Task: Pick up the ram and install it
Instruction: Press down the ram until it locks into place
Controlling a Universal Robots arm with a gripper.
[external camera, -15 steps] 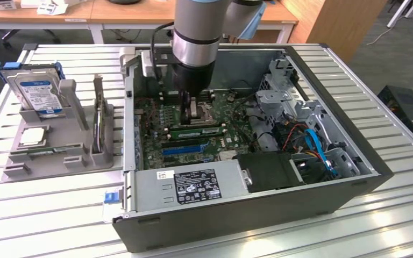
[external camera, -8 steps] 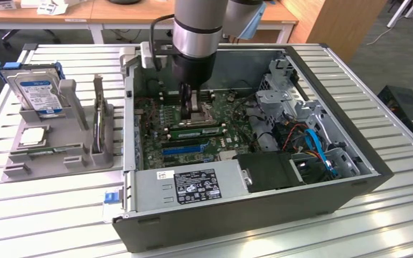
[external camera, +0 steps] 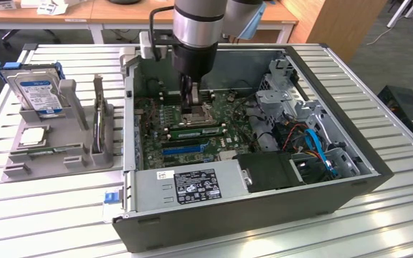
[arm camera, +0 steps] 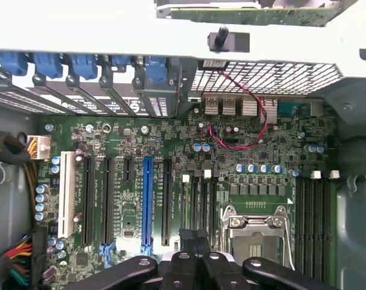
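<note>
- Exterior view: the gripper [external camera: 192,106] hangs low inside the open computer case [external camera: 350,177], just above the ram [external camera: 196,129] lying across the motherboard [external camera: 225,141].
- Wrist view: the gripper's [arm camera: 196,241] fingers are pinched together over the motherboard's [arm camera: 231,163] slots, holding nothing visible.

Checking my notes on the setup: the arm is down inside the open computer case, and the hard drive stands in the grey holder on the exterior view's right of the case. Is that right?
Not quite. The hard drive stands in the grey holder on the exterior view's left of the computer case, not the right. The exterior view shows this. The arm is indeed down inside the open case.
</note>
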